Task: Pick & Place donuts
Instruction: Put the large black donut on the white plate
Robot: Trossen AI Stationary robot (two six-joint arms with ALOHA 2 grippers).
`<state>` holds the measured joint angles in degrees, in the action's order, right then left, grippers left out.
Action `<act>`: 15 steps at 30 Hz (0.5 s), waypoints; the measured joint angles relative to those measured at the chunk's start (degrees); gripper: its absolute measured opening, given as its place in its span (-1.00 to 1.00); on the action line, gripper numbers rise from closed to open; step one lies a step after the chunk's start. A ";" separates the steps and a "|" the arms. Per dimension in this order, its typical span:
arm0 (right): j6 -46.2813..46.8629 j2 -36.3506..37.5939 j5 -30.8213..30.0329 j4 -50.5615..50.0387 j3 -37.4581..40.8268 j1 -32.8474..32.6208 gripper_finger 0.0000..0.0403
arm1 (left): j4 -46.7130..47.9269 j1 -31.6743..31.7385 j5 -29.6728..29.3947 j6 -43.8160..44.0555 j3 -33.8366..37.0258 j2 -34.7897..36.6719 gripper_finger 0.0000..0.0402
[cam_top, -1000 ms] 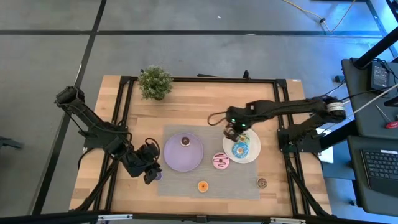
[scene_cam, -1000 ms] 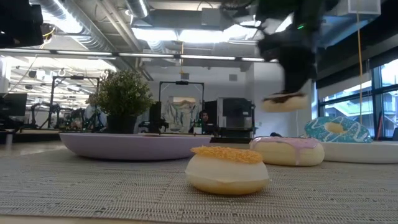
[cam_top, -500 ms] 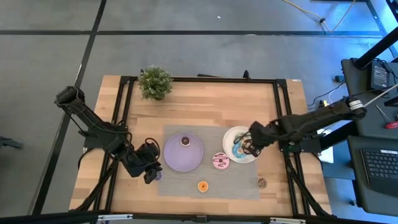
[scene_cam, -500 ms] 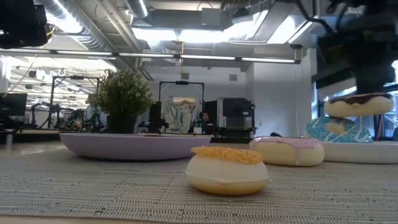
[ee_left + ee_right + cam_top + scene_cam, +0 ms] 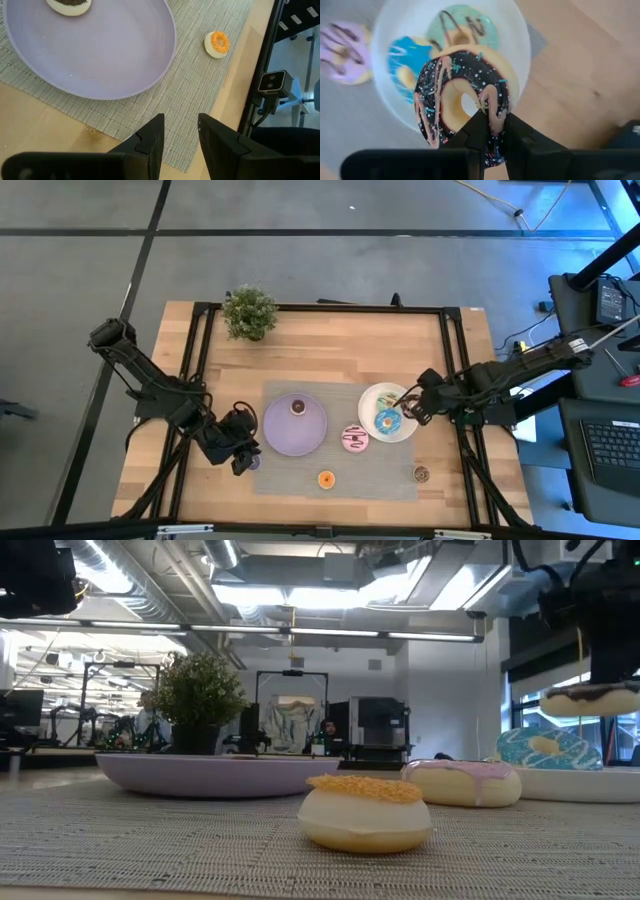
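**Chocolate donut held over the white plate**

High view: the right gripper (image 5: 418, 406) hangs at the white plate (image 5: 403, 430); the left gripper (image 5: 243, 462) waits beside the lilac plate (image 5: 285, 436).

Low view: the chocolate donut (image 5: 590, 698) is lifted above the blue donut (image 5: 545, 748).

Left wrist view: its fingers stand slightly parted, empty.

Right wrist view: fingers (image 5: 479, 131) pinch the ring's rim. It looks light and stiff; gripping across the ring suits it.

Two plates (image 5: 293, 442) (image 5: 370, 396) side by side mid-mat (image 5: 390, 480); plant (image 5: 249, 311) near table (image 5: 310, 340) far-left corner; mini donut (image 5: 326, 479) near mat front edge.
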<state>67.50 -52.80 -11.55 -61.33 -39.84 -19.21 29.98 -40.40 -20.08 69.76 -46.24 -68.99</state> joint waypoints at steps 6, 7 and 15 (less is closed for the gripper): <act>-0.47 -6.43 -3.10 0.65 1.01 0.01 -0.76 | -0.25 0.00 -0.04 0.13 0.00 0.00 -0.43; -0.60 -7.44 -3.02 0.71 1.03 0.01 -0.76 | -0.32 0.00 -0.08 0.17 0.00 0.00 -0.43; -3.66 -12.65 -2.53 7.62 1.04 0.01 -0.76 | -0.26 0.00 -0.46 1.46 0.00 0.00 -0.43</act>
<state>63.84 -65.45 -14.09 -53.70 -38.81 -19.20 29.71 -40.40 -20.53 71.22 -46.24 -68.99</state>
